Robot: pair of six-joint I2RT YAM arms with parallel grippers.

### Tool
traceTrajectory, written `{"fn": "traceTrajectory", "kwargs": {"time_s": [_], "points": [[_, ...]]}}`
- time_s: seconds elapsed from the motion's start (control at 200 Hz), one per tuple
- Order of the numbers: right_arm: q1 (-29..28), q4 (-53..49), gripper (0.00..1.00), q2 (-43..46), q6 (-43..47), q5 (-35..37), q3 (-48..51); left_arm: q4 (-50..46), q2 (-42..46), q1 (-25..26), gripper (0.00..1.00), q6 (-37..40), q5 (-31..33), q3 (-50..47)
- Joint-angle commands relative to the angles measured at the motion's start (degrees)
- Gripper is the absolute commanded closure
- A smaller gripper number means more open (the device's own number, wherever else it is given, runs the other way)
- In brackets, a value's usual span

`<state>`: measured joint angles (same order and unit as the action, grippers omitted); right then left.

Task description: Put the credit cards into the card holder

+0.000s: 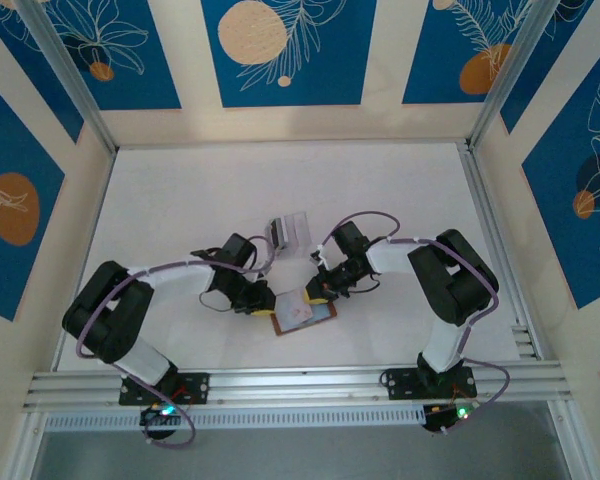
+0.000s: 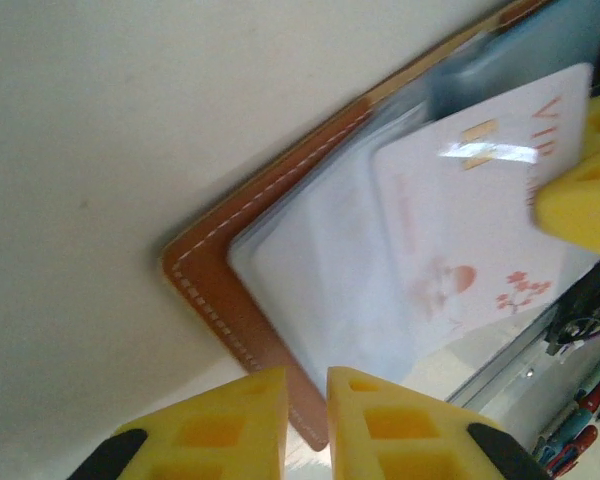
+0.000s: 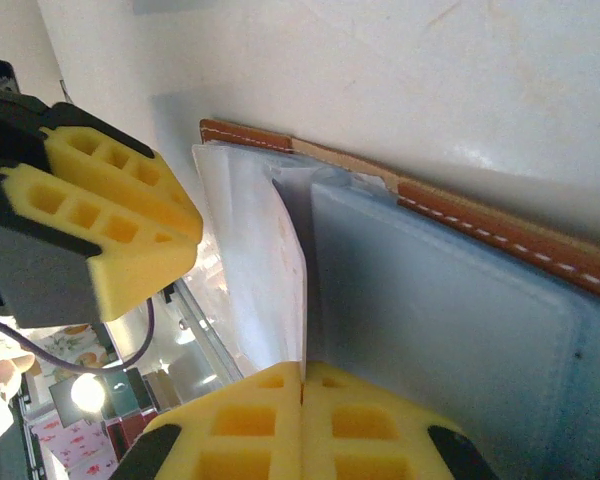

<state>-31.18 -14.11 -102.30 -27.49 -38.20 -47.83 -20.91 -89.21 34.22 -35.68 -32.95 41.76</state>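
Top external view, left to right: my left gripper (image 1: 264, 304) sits low at the left edge of the card holder (image 1: 324, 313), which lies open on the white table (image 1: 180, 200) between my 2 arms. Behind it, apart, is a clear slotted stand (image 1: 288, 231). 1 credit card (image 1: 298, 313), white with red markings, rests over the open holder. My right gripper (image 1: 319, 292) is down at the holder's far right edge.

Left wrist view: my left fingertips show a narrow slit between them, with the holder's brown stitched corner at that slit. Whether they clamp it I cannot tell. The card, lettered "VIP", lies over the bluish-grey pocket, and a yellow finger of my right gripper touches its right edge.

Right wrist view: my right jaws are pressed together, and the card's white edge runs down into the seam between them, pinched there. The card stands tilted over the pocket, beside the brown stitched border. My left gripper shows at upper left.
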Motion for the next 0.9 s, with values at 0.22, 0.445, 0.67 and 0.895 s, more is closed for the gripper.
{"fn": "traceTrajectory", "kwargs": {"time_s": [0.22,0.445,0.67,0.895], "points": [[-1.11,-0.66,0.99,-2.11,-0.11,0.98,0.38,2.76,-4.61,-0.18,0.83,0.18,-0.86,0.15],[-2.06,-0.31,0.99,-3.27,-0.70,0.67,-0.68,5.19,-7.46,0.58,0.83,-0.68,-0.89,-0.27],[-4.33,2.98,0.99,-3.73,-4.01,0.70,-0.54,5.88,-7.91,0.76,0.83,-1.06,-0.95,-0.60],[-7.64,6.34,0.97,-3.17,-8.06,2.82,0.03,6.60,-8.07,1.07,0.83,-1.59,-0.98,-0.61]]}}
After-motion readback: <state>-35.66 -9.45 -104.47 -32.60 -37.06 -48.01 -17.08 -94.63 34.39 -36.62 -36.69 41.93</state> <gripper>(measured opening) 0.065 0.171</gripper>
